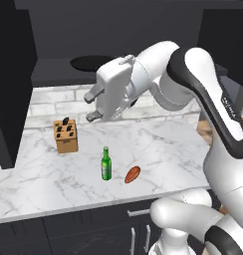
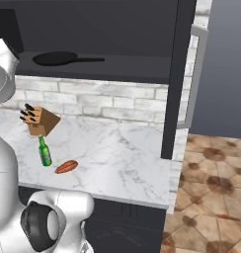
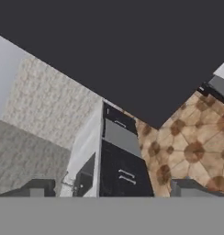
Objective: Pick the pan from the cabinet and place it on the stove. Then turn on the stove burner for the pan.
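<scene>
Jaws stood wide apart, nothing between them. Gripper (image 1: 90, 106) hung in the air above the back of the counter (image 1: 158, 144), below the cabinet (image 2: 142, 34) shelf and short of it. Pan (image 2: 56, 59) lay flat on the open cabinet's bottom shelf, near its front edge, handle along the shelf, untouched. On the counter: knife block (image 1: 66, 136) toward the back, bottle (image 1: 106, 164) and a reddish vegetable (image 1: 132, 174) near the front edge. Judgement: doors open, reach under way; grasp, transfer to stove and burner knob all remained.
</scene>
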Robot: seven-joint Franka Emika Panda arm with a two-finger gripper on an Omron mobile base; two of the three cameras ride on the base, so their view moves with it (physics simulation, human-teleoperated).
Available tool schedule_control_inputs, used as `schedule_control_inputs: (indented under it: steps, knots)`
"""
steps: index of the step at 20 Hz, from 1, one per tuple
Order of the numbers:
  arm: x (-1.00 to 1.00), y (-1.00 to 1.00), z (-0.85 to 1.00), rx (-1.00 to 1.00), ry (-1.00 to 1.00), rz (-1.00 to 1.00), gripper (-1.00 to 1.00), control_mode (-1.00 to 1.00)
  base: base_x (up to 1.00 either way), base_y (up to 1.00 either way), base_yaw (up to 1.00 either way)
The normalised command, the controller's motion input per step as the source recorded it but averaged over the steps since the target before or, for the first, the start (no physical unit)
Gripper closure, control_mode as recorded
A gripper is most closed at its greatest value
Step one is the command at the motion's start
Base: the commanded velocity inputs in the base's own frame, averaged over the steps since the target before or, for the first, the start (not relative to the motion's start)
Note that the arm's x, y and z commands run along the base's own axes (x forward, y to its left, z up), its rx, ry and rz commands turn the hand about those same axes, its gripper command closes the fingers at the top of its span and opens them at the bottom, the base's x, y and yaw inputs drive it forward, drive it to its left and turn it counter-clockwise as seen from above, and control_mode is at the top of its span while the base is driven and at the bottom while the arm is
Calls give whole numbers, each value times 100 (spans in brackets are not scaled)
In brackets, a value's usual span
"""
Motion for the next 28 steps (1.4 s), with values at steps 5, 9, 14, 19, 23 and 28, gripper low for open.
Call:
schedule_control_inputs:
  steps: [5,9,14,19,23,28]
  knots:
    - [2,-82,3,0,-37,0,-100,-100,0,0,0]
    - [16,-75,0,0,-34,0,-100,-100,0,0,0]
    - [35,-63,0,3,-23,0,-100,-100,0,0,0]
    - [55,-57,0,10,-15,-3,-100,-100,0,0,0]
    - [54,-50,1,10,-14,-3,-100,-100,0,0,0]
    - [41,-28,0,3,-17,-2,-100,-100,0,0,0]
